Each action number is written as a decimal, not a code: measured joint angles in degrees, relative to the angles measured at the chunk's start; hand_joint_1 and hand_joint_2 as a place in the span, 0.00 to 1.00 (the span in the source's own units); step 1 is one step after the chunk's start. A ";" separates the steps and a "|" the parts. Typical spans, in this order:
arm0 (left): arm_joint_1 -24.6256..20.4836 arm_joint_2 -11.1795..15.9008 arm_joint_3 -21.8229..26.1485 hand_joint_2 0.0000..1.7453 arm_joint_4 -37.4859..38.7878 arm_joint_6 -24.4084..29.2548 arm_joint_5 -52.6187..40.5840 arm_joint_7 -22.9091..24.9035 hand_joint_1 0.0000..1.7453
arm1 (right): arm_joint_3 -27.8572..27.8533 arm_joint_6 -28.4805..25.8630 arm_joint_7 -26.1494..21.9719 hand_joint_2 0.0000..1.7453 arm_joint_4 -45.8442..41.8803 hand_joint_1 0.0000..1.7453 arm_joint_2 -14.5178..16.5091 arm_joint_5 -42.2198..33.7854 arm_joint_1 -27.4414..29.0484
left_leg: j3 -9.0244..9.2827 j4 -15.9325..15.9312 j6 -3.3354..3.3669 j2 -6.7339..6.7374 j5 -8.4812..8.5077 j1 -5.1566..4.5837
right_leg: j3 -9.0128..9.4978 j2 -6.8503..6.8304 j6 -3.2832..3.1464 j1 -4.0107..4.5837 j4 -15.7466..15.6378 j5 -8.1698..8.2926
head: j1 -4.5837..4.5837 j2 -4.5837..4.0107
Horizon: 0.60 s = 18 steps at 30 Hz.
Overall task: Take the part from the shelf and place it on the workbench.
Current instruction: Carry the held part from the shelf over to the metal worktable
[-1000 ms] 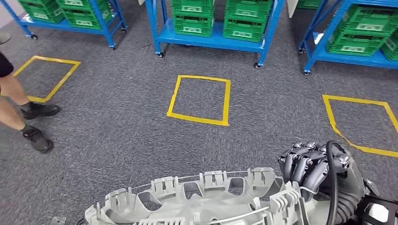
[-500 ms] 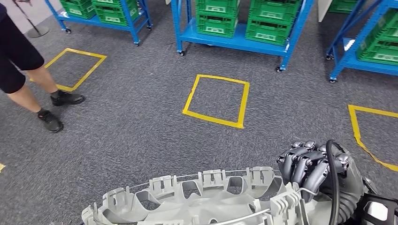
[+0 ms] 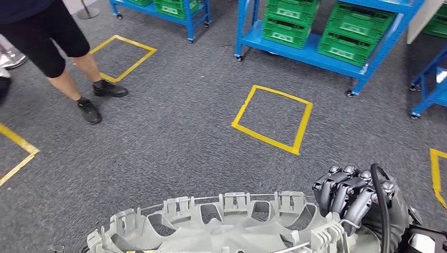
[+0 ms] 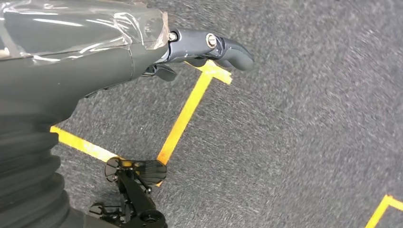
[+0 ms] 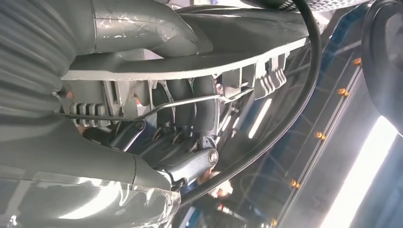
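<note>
One grey part (image 3: 221, 226), a curved, ribbed plastic moulding, lies across the bottom centre of the head view, its lower edge cut off by the frame. The right hand (image 3: 353, 197) grips its right end at the lower right, fingers curled over the rim. In the left wrist view the left hand (image 4: 190, 47) hangs over the carpet (image 3: 174, 142), thumb out, its other fingers mostly hidden, so whether it is spread cannot be told. Two blue shelves (image 3: 316, 55) with green crates (image 3: 350, 34) show clearly along the top, both cut off; four yellow tape squares (image 3: 273, 118) are visible, three partly. One person's legs (image 3: 74, 74) stand at upper left
</note>
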 joint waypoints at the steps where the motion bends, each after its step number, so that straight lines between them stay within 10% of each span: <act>1: 0.06 -0.03 -0.11 1.00 0.01 0.02 0.01 0.04 0.00 | 0.00 0.02 0.00 1.00 0.01 1.00 0.00 0.01 0.12 | -0.02 0.14 -0.01 -0.88 0.00 -0.03 | 0.24 0.08 0.43 -0.02 -0.81 0.84 | 0.01 0.00; 4: 0.32 -0.04 -0.61 1.00 -0.01 0.03 0.54 0.51 0.00 | 0.00 0.13 -0.08 1.00 0.01 1.00 0.01 0.05 0.20 | -0.36 1.09 -0.47 -3.39 -0.31 -0.04 | 5.17 2.38 1.44 -0.31 -11.93 5.82 | 0.05 0.00; 8: 1.50 0.04 -1.96 1.00 -0.61 -0.61 1.73 1.21 0.00 | 0.02 0.36 -0.50 1.00 0.03 1.00 0.03 0.26 0.15 | -1.51 1.92 -1.51 -5.49 -0.48 -0.01 | 6.82 2.84 -0.13 -0.16 -15.50 7.25 | -0.02 0.00; 11: 1.72 0.11 -2.07 1.00 -1.30 -2.72 2.12 1.34 0.00 | 0.02 0.47 -1.21 1.00 0.04 1.00 0.01 0.26 0.03 | -3.44 5.42 -2.45 -2.29 -2.48 0.02 | 6.95 0.99 -0.90 -0.49 -15.68 7.37 | -0.39 0.00; 15: 0.99 0.25 -1.37 1.00 -1.59 -7.62 3.98 1.06 0.00 | 0.06 0.97 -2.24 1.00 0.31 1.00 -0.07 -0.23 -0.07 | -10.10 18.74 -3.47 2.15 -7.88 0.65 | 7.03 -2.00 -1.33 -0.15 -15.68 7.07 | -0.78 0.00; 18: 0.78 0.23 -0.03 1.00 -1.59 -11.95 5.09 1.02 0.00 | 0.20 1.25 -2.29 1.00 0.64 1.00 -0.04 -0.62 -0.65 | -6.69 11.99 -3.13 3.50 -3.75 0.69 | 7.34 -4.04 -1.35 -0.02 -15.69 6.74 | -0.79 0.00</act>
